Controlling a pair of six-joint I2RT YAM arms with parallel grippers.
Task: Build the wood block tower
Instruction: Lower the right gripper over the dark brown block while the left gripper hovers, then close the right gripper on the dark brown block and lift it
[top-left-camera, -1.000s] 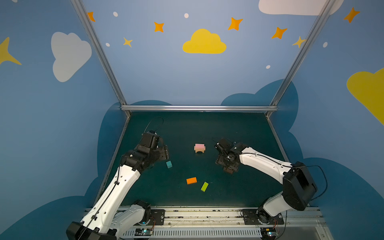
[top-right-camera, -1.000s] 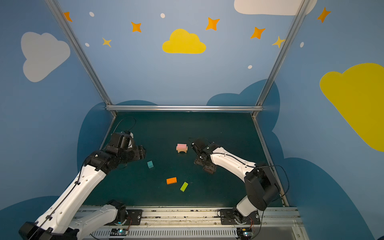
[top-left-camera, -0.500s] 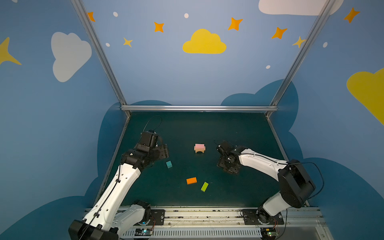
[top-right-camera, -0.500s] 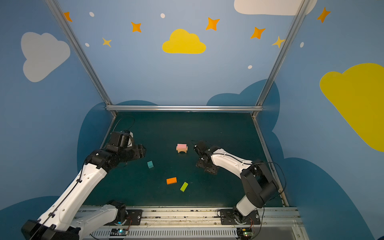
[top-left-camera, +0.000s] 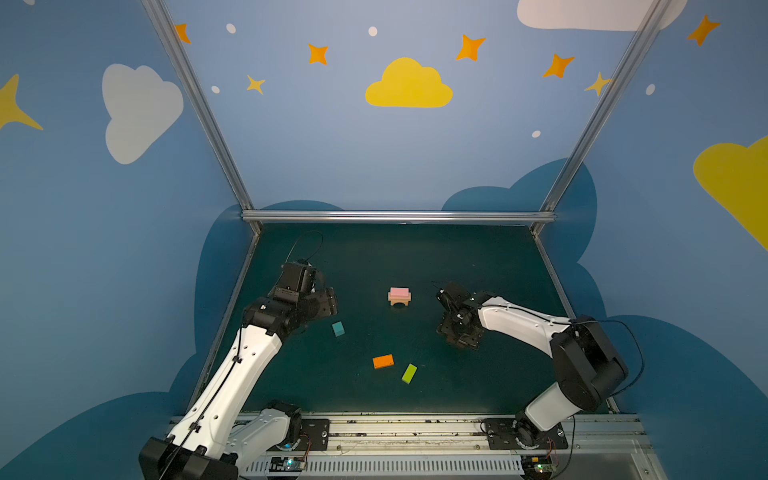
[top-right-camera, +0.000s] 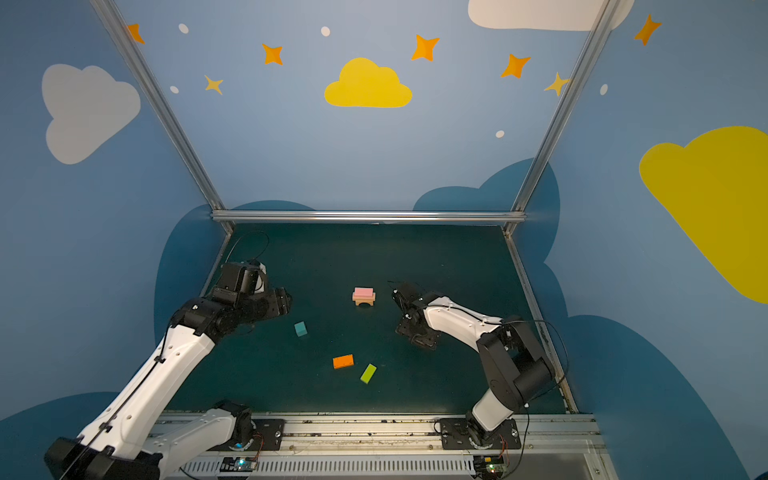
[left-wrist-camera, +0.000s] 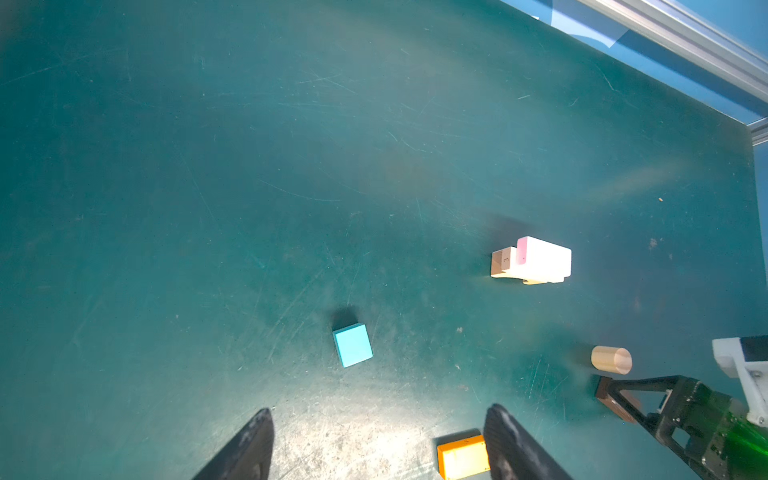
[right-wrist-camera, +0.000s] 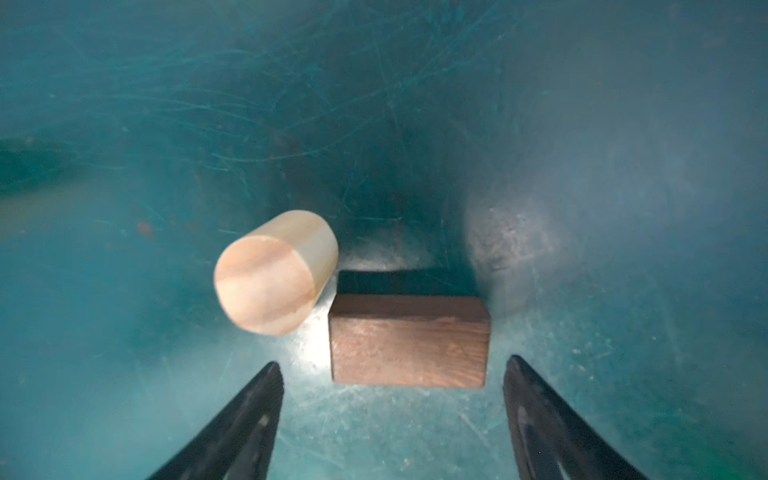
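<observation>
The tower (top-left-camera: 400, 296) (top-right-camera: 364, 296) (left-wrist-camera: 532, 262) stands mid-mat: a pink brick on a tan plank on a tan arch. In the right wrist view my right gripper (right-wrist-camera: 393, 362) is open and low over the mat, its fingertips either side of the near end of the dark brown brick (right-wrist-camera: 409, 340) without touching it. The tan cylinder (right-wrist-camera: 274, 272) (left-wrist-camera: 611, 360) stands on its end beside that brick. My left gripper (left-wrist-camera: 379, 411) (top-left-camera: 330, 303) hangs open and empty above the mat near the teal cube (top-left-camera: 338, 328) (left-wrist-camera: 352, 345).
An orange brick (top-left-camera: 383, 361) (left-wrist-camera: 462, 459) and a lime green brick (top-left-camera: 409, 373) (top-right-camera: 368, 373) lie toward the front of the mat. Metal rails (top-left-camera: 397, 216) and blue walls close the mat at the back and sides.
The right gripper has come down toward the mat over the dark brown brick. The left arm has hardly moved.
</observation>
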